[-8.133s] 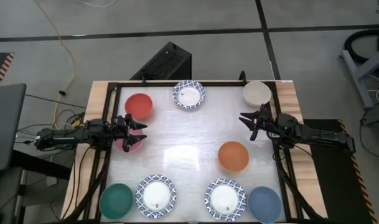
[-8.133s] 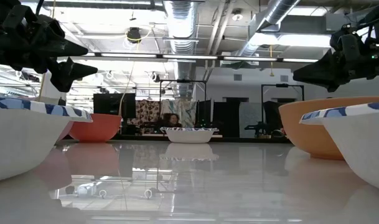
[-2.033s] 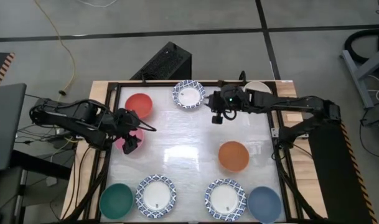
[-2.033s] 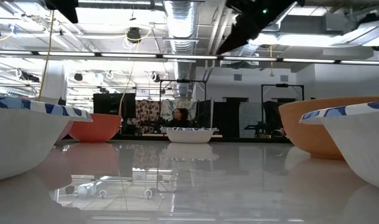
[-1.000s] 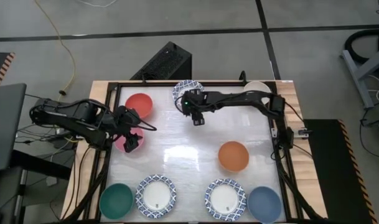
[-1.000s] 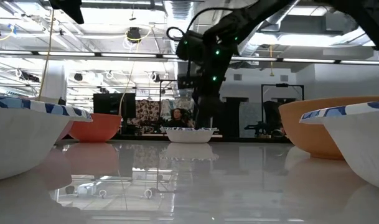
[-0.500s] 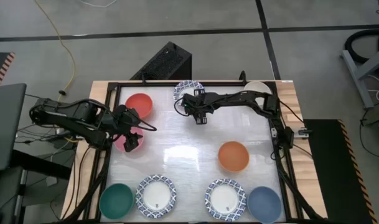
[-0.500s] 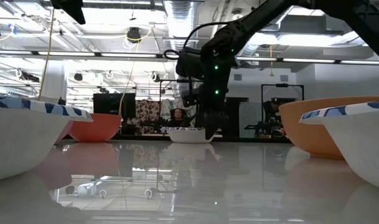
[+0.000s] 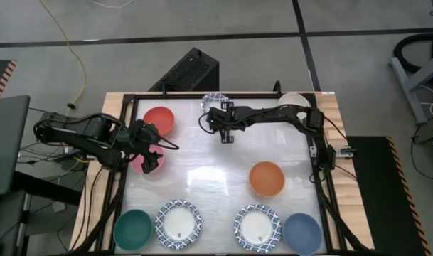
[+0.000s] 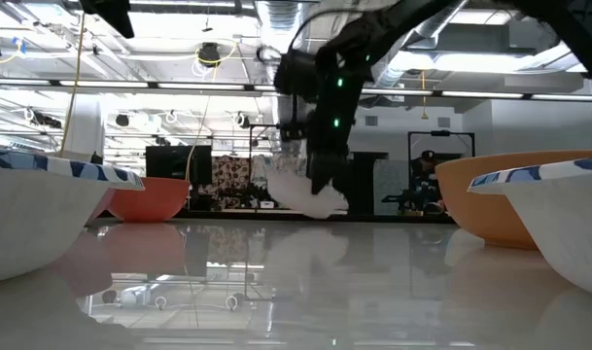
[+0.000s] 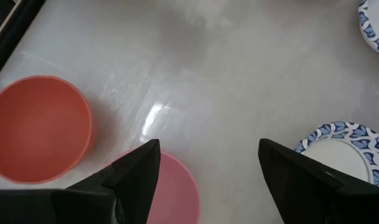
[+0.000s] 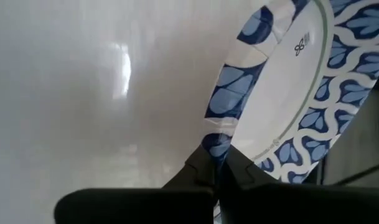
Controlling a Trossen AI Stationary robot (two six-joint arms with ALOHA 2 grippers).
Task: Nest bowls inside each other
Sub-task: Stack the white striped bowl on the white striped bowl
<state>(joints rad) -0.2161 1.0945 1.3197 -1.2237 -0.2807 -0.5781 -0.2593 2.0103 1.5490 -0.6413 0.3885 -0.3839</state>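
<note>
Our right gripper is clamped on the blue-patterned rim of a white patterned bowl, at the far middle of the table. The bowl hangs tilted from the fingers, clear of the tabletop in the low view, its rim rising beyond the fingertips. The cream bowl sits well off to that gripper's side, at the far corner.

Our left gripper hovers with fingers spread wide, holding nothing. The pink bowl lies right beneath it and the red bowl just beside.
</note>
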